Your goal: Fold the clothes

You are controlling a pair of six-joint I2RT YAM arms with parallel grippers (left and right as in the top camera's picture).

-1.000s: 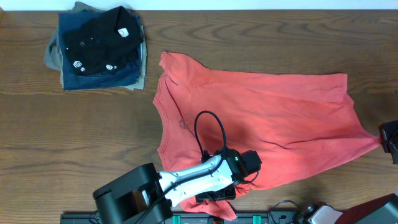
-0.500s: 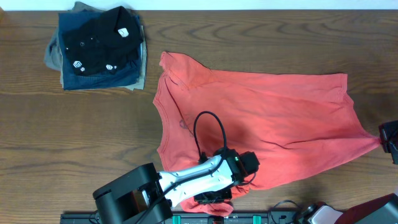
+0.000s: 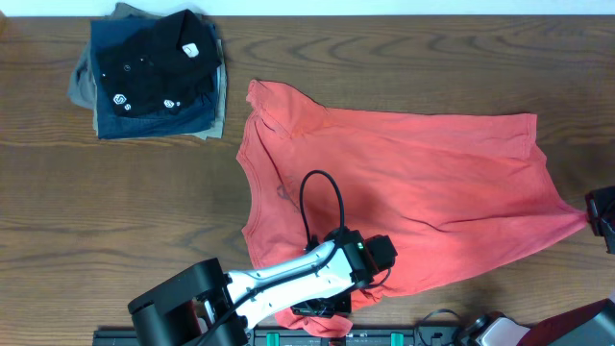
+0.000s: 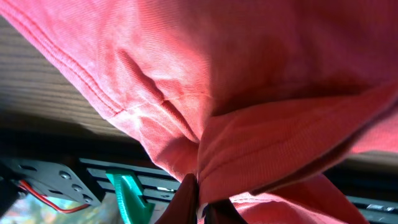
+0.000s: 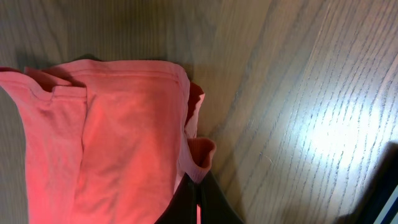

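One big brown wooden table (image 3: 115, 211) fills the overhead view. A red-orange short-sleeved cotton T-shirt (image 3: 413, 173) lies spread over the middle and right side of it, wrinkly, with its neck hole toward the left. At the far left corner sits a pile (image 3: 106, 111) of folded blue and khaki clothes with a black shirt (image 3: 154, 60) with small white logos on top, well apart from the T-shirt. Only the overhead view shows the whole T-shirt and the pile. It also shows the white and black left arm (image 3: 288, 279) reaching over the near edge of the T-shirt, but from up there you cannot see how the fingers stand. The left wrist view shows that: red-orange cloth fills the picture, bunched into thick folds, and the left gripper (image 4: 199, 208) is squeezed together on a bunch of it. The right wrist view shows a corner of the T-shirt held up above the wood at the far right side of the table. The right gripper (image 5: 198, 193) is pressed tight on the little curl of cloth at that corner.
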